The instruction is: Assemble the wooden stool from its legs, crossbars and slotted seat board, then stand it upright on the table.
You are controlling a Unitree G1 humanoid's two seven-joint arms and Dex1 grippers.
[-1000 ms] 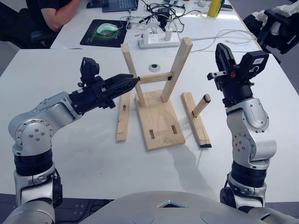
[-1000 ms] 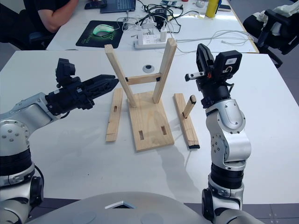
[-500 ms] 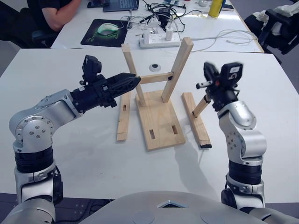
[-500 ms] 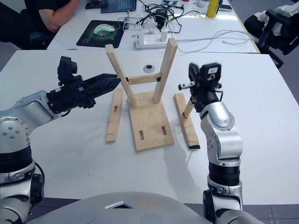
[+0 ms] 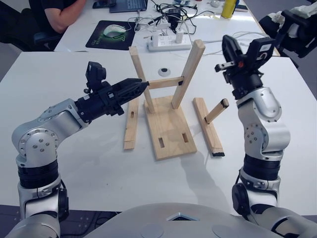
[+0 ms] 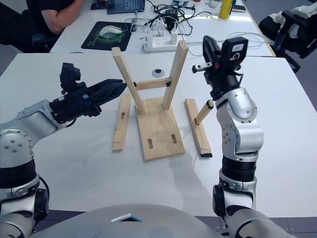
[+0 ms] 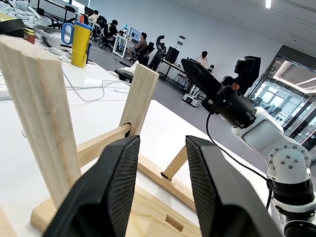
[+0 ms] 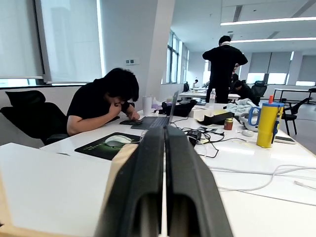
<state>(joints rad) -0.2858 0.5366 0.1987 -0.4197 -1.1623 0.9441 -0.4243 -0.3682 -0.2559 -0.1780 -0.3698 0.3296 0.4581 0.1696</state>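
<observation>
Left gripper (image 5: 139,86), jaws spread and holding nothing, tips right by the crossbar (image 5: 164,82); right gripper (image 5: 227,41) up high, jaws pressed together, empty.

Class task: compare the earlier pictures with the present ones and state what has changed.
The right end effector, shut, dipped toward the tilted crossbar on the loose leg, then rose back up, empty. The left end effector stayed open beside the upper crossbar; seat board and standing legs did not move.
</observation>
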